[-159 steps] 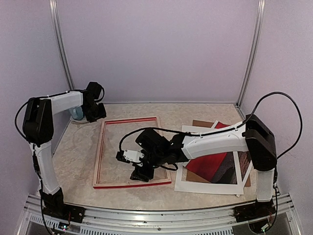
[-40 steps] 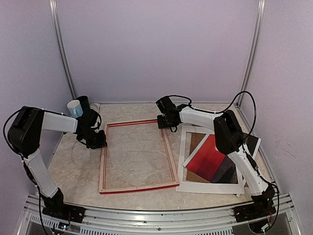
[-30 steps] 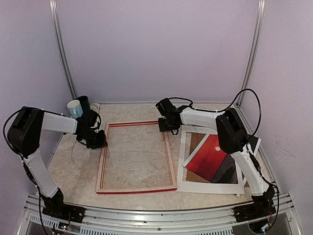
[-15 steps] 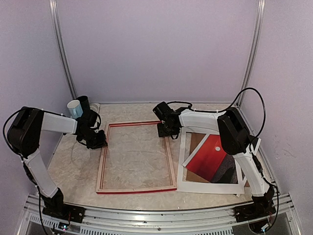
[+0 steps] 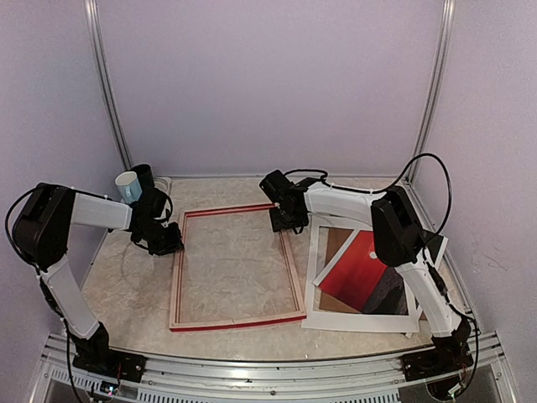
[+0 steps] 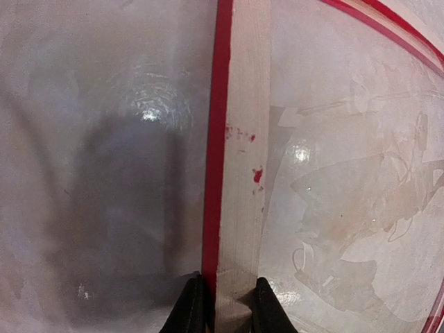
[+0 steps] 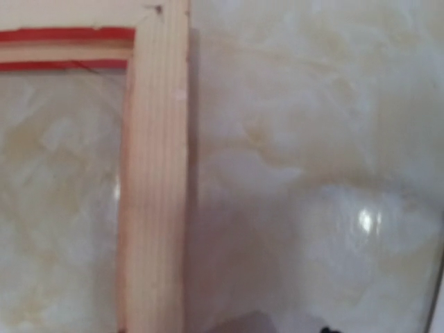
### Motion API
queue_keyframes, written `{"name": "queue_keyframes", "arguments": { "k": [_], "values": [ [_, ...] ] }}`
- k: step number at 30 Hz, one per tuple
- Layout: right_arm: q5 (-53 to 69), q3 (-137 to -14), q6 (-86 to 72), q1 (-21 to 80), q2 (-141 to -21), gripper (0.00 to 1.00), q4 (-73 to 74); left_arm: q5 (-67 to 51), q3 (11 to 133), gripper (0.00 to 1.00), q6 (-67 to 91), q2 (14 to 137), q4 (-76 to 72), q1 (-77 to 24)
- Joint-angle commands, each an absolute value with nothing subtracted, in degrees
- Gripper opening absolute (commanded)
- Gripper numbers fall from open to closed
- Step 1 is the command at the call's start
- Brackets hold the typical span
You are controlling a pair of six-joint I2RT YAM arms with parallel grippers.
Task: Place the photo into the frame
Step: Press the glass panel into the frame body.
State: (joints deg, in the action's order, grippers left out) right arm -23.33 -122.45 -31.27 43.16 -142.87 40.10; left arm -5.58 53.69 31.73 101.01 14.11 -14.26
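Note:
The frame, red-faced with pale wood sides, lies flat in the middle of the table. My left gripper is shut on its left rail near the far left corner, with one black finger on each side of the wood. My right gripper hovers at the frame's far right corner; its fingers stand apart and hold nothing. The photo, a red sunset print, lies tilted on the right, under the white mat.
A brown backing board lies under the photo and mat. A light blue cup and a dark cylinder stand at the far left behind my left arm. Purple walls close in on three sides.
My right gripper has moved back to the frame's far right corner and its jaws have narrowed slightly. The frame's near end has swung slightly. My left gripper has closed on the left rail.

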Motion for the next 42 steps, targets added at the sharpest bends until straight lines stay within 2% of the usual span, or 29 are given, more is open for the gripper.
{"name": "queue_keyframes", "arguments": {
  "k": [1,11,42],
  "values": [
    [-26.0,-126.0,-29.4,41.5,-147.0,0.60,46.0,-3.2,50.5,0.00,36.5,104.9,18.7,-12.2],
    [-23.2,-119.5,-30.7,43.3,-143.6,0.58,48.2,-3.0,49.7,0.00,38.7,105.1,17.7,-9.3],
    [-25.8,-101.9,-42.0,51.7,-132.2,0.59,54.7,-0.3,50.3,0.00,42.5,105.8,17.2,-7.6]
  ]
}}
